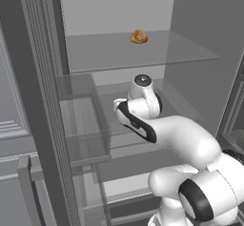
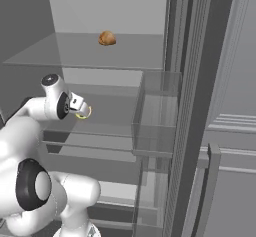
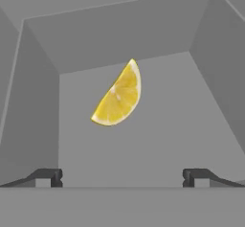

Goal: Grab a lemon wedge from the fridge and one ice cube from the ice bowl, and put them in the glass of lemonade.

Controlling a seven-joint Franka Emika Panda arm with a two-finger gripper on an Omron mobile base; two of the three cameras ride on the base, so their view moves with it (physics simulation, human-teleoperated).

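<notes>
Inside the fridge (image 1: 190, 10), we hold our claw (image 3: 122, 177) wide open and empty, lined up before the lemon wedge (image 3: 117, 96) to straddle it.

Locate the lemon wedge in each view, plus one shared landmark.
Left base view: not in it, the arm covers that spot.
Right base view: the lemon wedge is a yellow sliver by the hand, left of centre.
Hand view: centre, ahead of the open gripper.
Landmark: brown item on the upper shelf of both base views.

Bright yellow lemon wedge (image 3: 117, 98) with pale rind edge, light grey fridge (image 3: 158, 29) inside, clear shelf (image 1: 157, 53), orange-brown lump (image 1: 138, 36)
</notes>
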